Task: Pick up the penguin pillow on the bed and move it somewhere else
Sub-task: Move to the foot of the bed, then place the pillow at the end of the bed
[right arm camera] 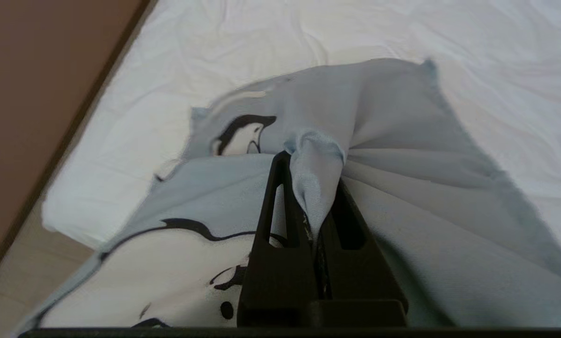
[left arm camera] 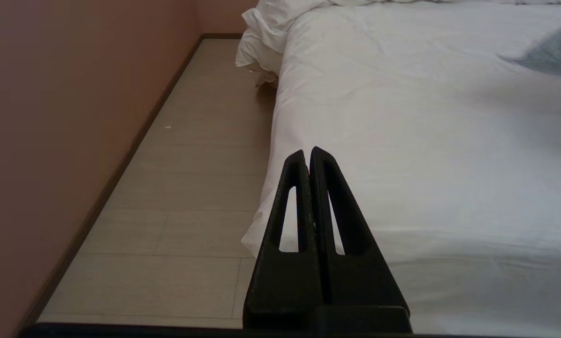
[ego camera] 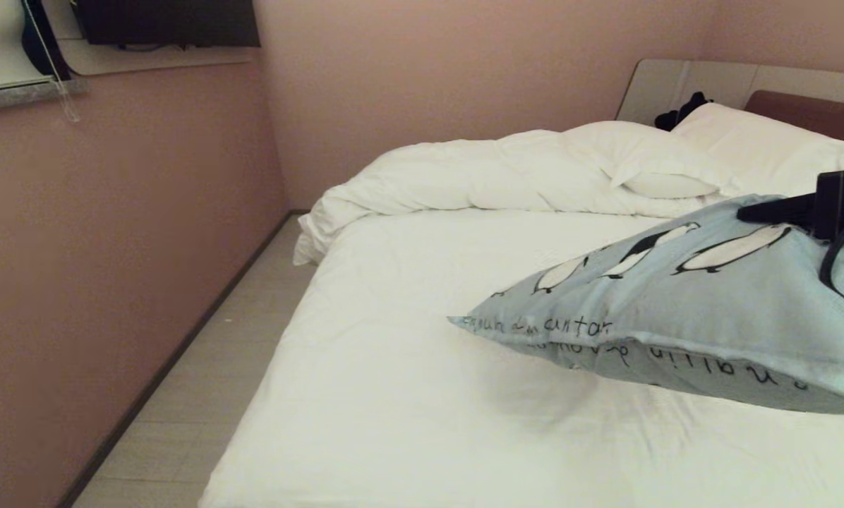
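Right gripper (right arm camera: 315,162) clamped on a bunched fold of the penguin pillow (ego camera: 683,303), at 3 o'clock in head view | pillow lifted, tilted above the bed (ego camera: 408,353) sheet | duvet (ego camera: 478,173) at 12 | left gripper (left arm camera: 307,155) closed, empty, beside the mattress edge

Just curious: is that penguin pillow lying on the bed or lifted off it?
Lifted. The right gripper pinches the penguin pillow; it hangs over the bed.
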You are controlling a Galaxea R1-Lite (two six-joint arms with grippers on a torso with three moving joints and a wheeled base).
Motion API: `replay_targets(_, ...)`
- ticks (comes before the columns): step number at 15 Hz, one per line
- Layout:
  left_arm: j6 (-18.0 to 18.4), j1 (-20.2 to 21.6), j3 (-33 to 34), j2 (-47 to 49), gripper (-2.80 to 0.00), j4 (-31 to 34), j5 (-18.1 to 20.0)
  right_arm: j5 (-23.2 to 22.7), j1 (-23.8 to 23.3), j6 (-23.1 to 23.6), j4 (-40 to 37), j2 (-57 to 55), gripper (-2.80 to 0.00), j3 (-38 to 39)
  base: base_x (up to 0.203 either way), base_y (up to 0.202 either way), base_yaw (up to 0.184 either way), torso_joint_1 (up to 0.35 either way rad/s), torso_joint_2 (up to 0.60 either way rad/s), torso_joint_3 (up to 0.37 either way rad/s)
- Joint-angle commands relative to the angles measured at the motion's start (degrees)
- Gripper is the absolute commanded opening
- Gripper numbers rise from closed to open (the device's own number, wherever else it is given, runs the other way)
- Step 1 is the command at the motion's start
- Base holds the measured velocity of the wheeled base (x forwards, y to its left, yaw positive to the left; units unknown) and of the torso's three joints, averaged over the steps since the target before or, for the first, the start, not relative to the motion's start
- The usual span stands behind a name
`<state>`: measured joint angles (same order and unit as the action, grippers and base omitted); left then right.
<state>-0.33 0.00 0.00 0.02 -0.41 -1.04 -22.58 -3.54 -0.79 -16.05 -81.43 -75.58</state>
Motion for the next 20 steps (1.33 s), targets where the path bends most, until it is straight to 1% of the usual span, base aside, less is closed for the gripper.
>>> replay_targets(1,-0.02,0.0,0.0,-0.02,-2.8,-0.03,0.06,6.81,2.86,-2.11,-0.06,-3.43,-2.8,-2.19,0.0,0.0,0.0,0.0,0.0,0.0)
replay_targets(3,-0.02,0.0,0.0,-0.02,-2.8,-0.03,-0.02,10.43,5.43,-4.87,-0.08,-8.43,-2.8,-6.62,0.0,0.0,0.0,0.0,0.0,0.0)
replay_targets(6,-0.02,0.0,0.0,-0.02,-2.8,-0.03,0.07,17.28,9.64,-9.7,-0.11,-17.99,-2.8,-13.89,0.0,0.0,0.0,0.0,0.0,0.0)
replay_targets(7,-0.02,0.0,0.0,-0.02,-2.8,-0.03,0.05,19.44,11.01,-10.75,-0.12,-21.15,-2.8,-16.09,0.0,0.0,0.0,0.0,0.0,0.0)
replay_targets(9,-0.02,0.0,0.0,-0.02,-2.8,-0.03,0.07,22.16,13.37,-12.03,-0.12,-25.95,-2.8,-20.81,0.0,0.0,0.0,0.0,0.0,0.0)
replay_targets(14,-0.02,0.0,0.0,-0.02,-2.8,-0.03,-0.02,23.27,15.9,-12.99,-0.21,-32.96,-2.8,-29.81,0.0,0.0,0.0,0.0,0.0,0.0)
replay_targets(16,-0.02,0.0,0.0,-0.02,-2.8,-0.03,-0.02,23.92,16.54,-14.18,-0.13,-35.6,-2.8,-34.0,0.0,0.0,0.0,0.0,0.0,0.0)
replay_targets(17,-0.02,0.0,0.0,-0.02,-2.8,-0.03,-0.02,23.97,16.81,-14.53,0.7,-36.83,-2.8,-34.96,0.0,0.0,0.0,0.0,0.0,0.0)
replay_targets(19,-0.02,0.0,0.0,-0.02,-2.8,-0.03,0.07,24.22,18.26,-14.63,5.79,-38.53,-2.8,-35.08,0.0,0.0,0.0,0.0,0.0,0.0)
replay_targets(20,-0.02,0.0,0.0,-0.02,-2.8,-0.03,0.07,24.17,18.65,-14.76,6.63,-38.88,-2.8,-35.07,0.0,0.0,0.0,0.0,0.0,0.0)
